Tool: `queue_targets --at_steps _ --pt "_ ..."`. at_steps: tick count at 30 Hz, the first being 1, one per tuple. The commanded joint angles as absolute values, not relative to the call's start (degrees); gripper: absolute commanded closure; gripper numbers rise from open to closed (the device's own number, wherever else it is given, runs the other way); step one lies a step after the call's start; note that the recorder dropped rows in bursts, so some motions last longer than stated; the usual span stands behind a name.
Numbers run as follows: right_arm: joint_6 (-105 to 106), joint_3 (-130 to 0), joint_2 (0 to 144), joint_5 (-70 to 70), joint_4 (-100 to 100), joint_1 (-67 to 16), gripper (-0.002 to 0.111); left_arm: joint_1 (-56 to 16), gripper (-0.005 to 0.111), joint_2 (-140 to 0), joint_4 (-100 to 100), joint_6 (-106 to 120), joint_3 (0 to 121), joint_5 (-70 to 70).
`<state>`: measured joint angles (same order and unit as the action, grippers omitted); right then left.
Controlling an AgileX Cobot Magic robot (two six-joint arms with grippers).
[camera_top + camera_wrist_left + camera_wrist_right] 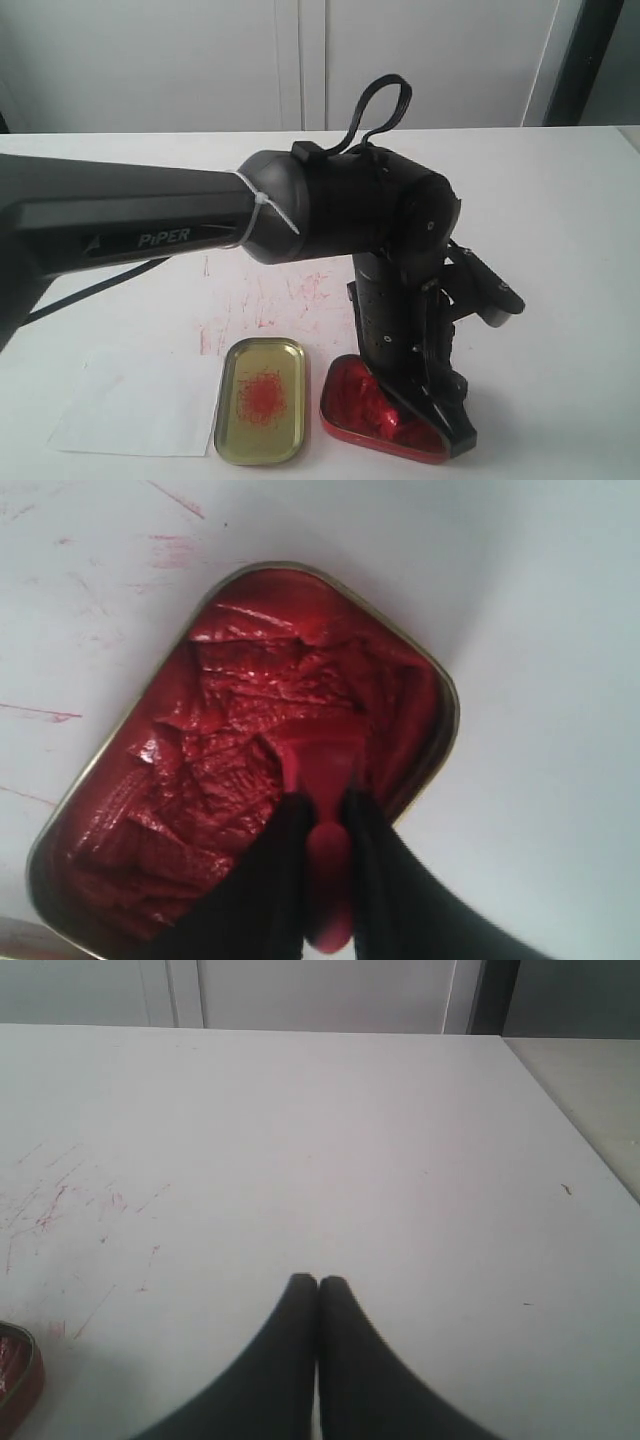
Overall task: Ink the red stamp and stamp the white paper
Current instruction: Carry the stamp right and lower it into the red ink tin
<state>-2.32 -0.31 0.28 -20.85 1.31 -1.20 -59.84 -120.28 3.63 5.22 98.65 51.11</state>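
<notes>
Left gripper [325, 805] clamps the red stamp [322, 762] by its knob. Probably light and rigid, but sticky paste [220, 780] ahead may tug it.

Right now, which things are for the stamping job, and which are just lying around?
For the job: red stamp, held by left gripper; red ink tin; white paper.
Just lying around: gold tray with red smudge; shut right gripper.

paper [135, 400] leftmost, tray [255, 440] just beside it, tin [345, 432] right of tray, stamp [325, 765] apparently resting inside tin
</notes>
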Motion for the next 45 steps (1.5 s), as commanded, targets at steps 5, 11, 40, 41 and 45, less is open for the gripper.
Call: queue_targets --at_steps 5,11,40,41,45 --pt "-2.29 0.0 0.0 -19.99 1.51 -1.31 0.108 -60.12 0.107 -120.06 1.25 5.02 99.01 49.63" --pt "-2.29 0.0 0.0 -19.99 1.51 -1.31 0.108 -60.12 0.107 -121.2 0.36 5.02 99.01 49.32" --pt "-2.29 0.0 0.0 -19.99 1.51 -1.31 0.108 -60.12 0.107 -126.67 -0.51 5.02 99.34 51.4" --pt "-2.29 0.0 0.0 -19.99 1.51 -1.31 0.108 -60.12 0.107 -126.58 -0.51 5.02 99.92 51.83" --pt "-2.29 0.0 0.0 -19.99 1.51 -1.31 0.108 -60.12 0.107 -126.25 -0.51 5.02 102.85 54.58"
